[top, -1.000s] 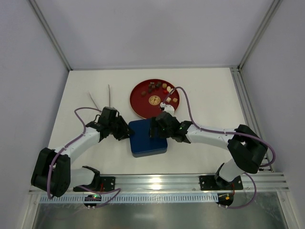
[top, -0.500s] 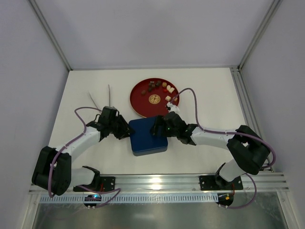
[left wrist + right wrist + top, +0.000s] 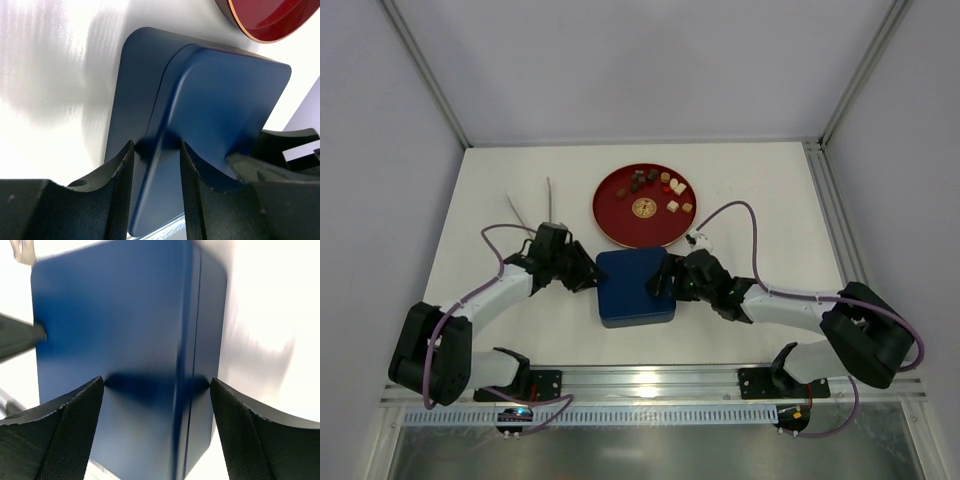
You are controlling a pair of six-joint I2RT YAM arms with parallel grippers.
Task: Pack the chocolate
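The chocolate (image 3: 660,185), small brown and cream pieces, lies along the far side of a red plate (image 3: 605,215) around a gold emblem (image 3: 643,208). In front of the plate sits a closed dark blue box (image 3: 632,290) (image 3: 220,100) (image 3: 115,315). My left gripper (image 3: 588,277) (image 3: 156,150) is at the box's left edge, with both fingertips pressed on the blue lid rim. My right gripper (image 3: 665,283) (image 3: 156,385) stands open at the box's right edge, its fingers wide apart on either side of the lid seam. No chocolate shows in either wrist view.
Two thin sticks (image 3: 530,205) lie on the white table left of the plate. White walls close in the back and sides, and a metal rail (image 3: 830,200) runs along the right. The plate's rim (image 3: 270,20) is just beyond the box.
My right gripper has drawn back from over the box's far right corner to its right edge, and its jaws have narrowed slightly. The left gripper has stayed on the box's left edge.
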